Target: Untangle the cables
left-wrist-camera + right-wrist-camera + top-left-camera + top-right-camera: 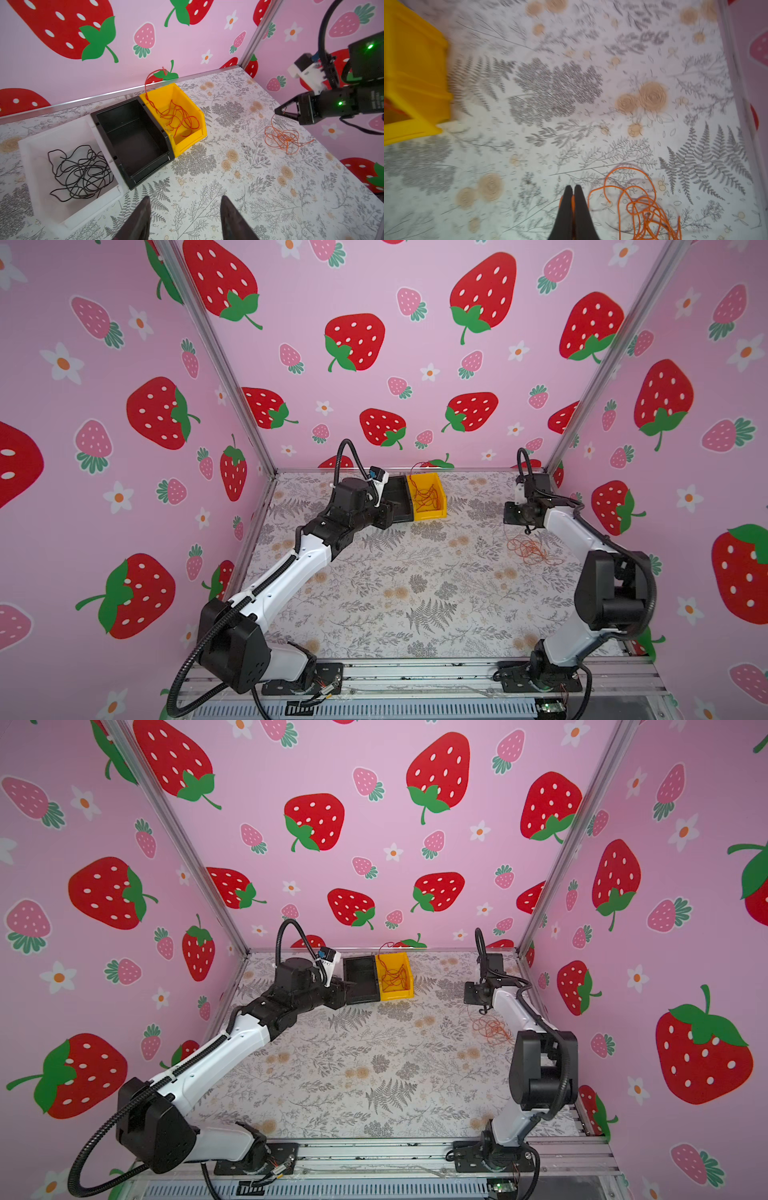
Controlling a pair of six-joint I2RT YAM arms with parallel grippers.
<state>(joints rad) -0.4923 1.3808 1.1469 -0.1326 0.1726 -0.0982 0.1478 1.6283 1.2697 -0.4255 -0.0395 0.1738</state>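
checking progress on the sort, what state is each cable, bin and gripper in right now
black cable: tangled heap in the white bin
black bin: empty
red cable: looped in the yellow bin, one end poking up out of it
orange cable: tangled on the table, one strand pinched
right gripper: shut on the orange cable
left gripper: open, empty

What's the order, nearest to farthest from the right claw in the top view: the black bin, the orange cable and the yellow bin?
From the right claw:
1. orange cable, on the right side of the table, one strand pinched in the claw.
2. yellow bin, at the back, near the middle.
3. black bin, against the yellow bin's left side, farthest.
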